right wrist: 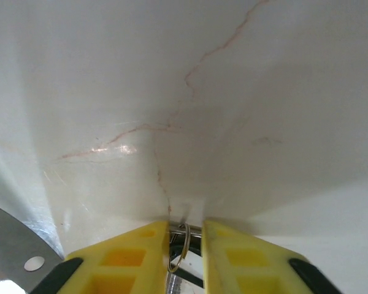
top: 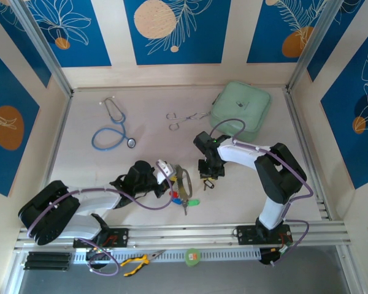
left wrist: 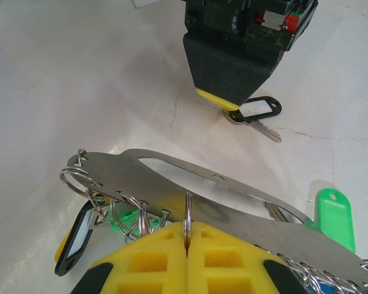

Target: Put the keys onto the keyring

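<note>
Near the front of the bench, the left gripper clamps the keyring, which already carries several keys, while the right gripper nearby is closing on a black-headed key, seemingly still to be threaded.

Keyring cut off at lower right edge, covering blade of green key; black-headed key partly hidden under right gripper.
</note>
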`<move>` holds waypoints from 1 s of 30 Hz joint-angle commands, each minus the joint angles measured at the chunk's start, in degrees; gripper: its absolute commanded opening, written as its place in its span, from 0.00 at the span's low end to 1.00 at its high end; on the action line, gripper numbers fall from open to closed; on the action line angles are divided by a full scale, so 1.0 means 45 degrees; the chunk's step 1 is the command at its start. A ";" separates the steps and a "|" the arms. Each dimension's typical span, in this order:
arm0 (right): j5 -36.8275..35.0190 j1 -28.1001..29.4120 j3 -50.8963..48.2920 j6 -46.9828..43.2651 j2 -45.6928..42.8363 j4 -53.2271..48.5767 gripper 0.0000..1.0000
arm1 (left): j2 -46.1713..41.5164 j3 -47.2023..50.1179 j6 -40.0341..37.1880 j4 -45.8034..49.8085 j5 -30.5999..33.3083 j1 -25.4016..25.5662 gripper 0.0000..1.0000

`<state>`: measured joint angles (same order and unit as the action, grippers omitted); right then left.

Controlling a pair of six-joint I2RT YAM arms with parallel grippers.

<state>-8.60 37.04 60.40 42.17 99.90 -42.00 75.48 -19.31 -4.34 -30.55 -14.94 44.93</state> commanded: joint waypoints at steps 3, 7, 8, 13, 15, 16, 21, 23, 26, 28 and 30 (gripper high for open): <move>0.0075 -0.0083 0.0337 0.0238 0.0082 -0.0137 0.14 | -0.0105 -0.0337 0.0144 0.0007 -0.0040 0.0150 0.00; -0.0002 -0.0086 0.0366 0.0219 0.0043 -0.0198 0.08 | -0.0104 -0.0330 0.0144 0.0010 -0.0061 0.0149 0.00; -0.0005 -0.0086 0.0366 0.0203 0.0016 -0.0214 0.05 | -0.0095 -0.0320 0.0144 0.0001 -0.0080 0.0157 0.00; 0.0035 -0.0010 0.0443 0.0019 -0.0356 -0.0399 0.00 | -0.0160 -0.0334 0.0144 0.0049 -0.0053 0.0165 0.00; 0.0003 0.0131 0.0450 -0.0307 -0.0919 -0.0223 0.00 | -0.0233 -0.0317 0.0196 0.0063 -0.0049 0.0158 0.00; -0.0012 0.0281 0.0365 -0.0695 -0.1369 0.0099 0.00 | -0.0269 -0.0311 0.0268 0.0062 -0.0054 0.0169 0.00; 0.0734 0.0894 -0.0948 -0.3505 -0.3934 0.3139 0.00 | -0.0483 -0.0223 0.0946 -0.0059 -0.0109 0.0168 0.00; 0.1437 0.1106 -0.1724 -0.5152 -0.4921 0.4766 0.00 | -0.0629 -0.0188 0.1262 -0.0089 -0.0193 0.0168 0.00; 0.3178 0.1299 -0.2935 -0.7970 -0.6130 0.6901 0.00 | -0.0973 -0.0163 0.1654 -0.0032 -0.0230 0.0140 0.00; 0.4366 0.1388 -0.3480 -0.9833 -0.6684 0.7595 0.00 | -0.1229 -0.0152 0.1793 0.0030 -0.0344 0.0157 0.00; 0.5286 0.1413 -0.3672 -1.1272 -0.6958 0.7761 0.00 | -0.1443 -0.0162 0.1912 0.0110 -0.0534 0.0153 0.00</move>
<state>5.45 42.98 45.54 7.14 70.08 -13.91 70.98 -19.35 2.13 -30.30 -15.14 44.93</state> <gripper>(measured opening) 0.050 0.064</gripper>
